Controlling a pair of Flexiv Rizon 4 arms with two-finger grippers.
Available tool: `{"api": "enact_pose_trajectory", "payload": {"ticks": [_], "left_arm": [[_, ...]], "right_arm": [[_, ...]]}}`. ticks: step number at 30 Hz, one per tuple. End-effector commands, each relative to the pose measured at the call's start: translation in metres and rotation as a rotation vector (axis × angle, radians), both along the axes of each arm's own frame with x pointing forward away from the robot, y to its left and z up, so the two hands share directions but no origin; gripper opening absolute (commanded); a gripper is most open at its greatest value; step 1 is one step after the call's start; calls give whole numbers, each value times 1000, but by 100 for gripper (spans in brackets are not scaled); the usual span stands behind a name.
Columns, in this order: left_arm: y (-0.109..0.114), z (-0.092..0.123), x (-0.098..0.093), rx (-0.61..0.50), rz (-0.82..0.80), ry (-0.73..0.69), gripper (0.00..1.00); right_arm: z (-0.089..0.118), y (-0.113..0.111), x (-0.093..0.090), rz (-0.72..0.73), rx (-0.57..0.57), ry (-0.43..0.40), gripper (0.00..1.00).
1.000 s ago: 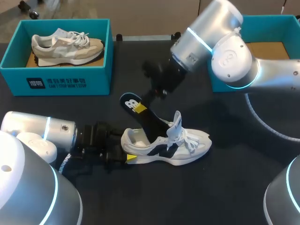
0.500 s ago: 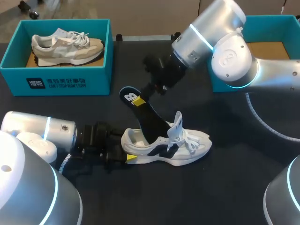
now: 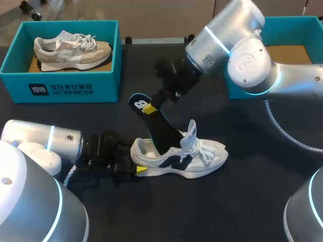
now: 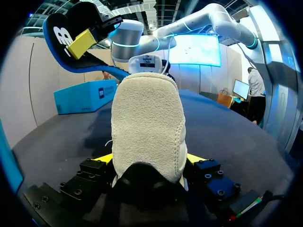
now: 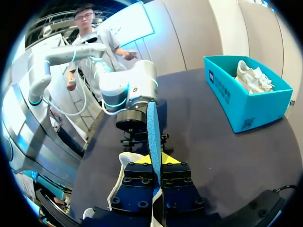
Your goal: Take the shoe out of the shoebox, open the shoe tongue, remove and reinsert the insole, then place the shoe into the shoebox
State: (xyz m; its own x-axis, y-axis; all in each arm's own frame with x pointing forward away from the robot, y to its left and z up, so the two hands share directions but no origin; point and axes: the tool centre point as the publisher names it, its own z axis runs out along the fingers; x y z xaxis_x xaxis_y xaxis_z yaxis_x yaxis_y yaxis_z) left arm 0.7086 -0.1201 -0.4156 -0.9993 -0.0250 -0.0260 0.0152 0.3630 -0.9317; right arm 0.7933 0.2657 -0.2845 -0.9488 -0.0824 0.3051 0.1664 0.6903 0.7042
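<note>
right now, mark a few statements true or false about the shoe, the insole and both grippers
1. The left gripper is shut on the heel of the shoe. True.
2. The shoebox at the left holds a beige shoe. True.
3. The insole lies flat on the table. False: the right gripper holds it up, its lower end inside the shoe.
4. The gripped shoe sits in that shoebox. False: it rests on the table.

You can pass over bare table [image 3: 242,201] right of and nearer than the shoe [image 3: 202,159]. The left gripper [image 3: 137,159] blocks its heel, and the slanting insole [image 3: 160,128] in the right gripper [image 3: 150,109] blocks its opening.
</note>
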Motion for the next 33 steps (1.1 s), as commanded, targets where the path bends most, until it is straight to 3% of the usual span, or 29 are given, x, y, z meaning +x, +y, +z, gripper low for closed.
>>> {"api": "enact_pose_trajectory", "payload": {"ticks": [1, 24, 29, 33], "left_arm": [[-1, -1, 0, 4, -2, 1, 0], [-1, -1, 0, 4, -2, 1, 0], [-1, -1, 0, 4, -2, 1, 0], [-1, -1, 0, 4, -2, 1, 0]], "right_arm": [[0, 1, 0, -1, -2, -1, 0], [0, 1, 0, -1, -2, -1, 0], [7, 6, 7, -66, 73, 5, 0], [25, 8, 6, -115, 125, 0, 0]]}}
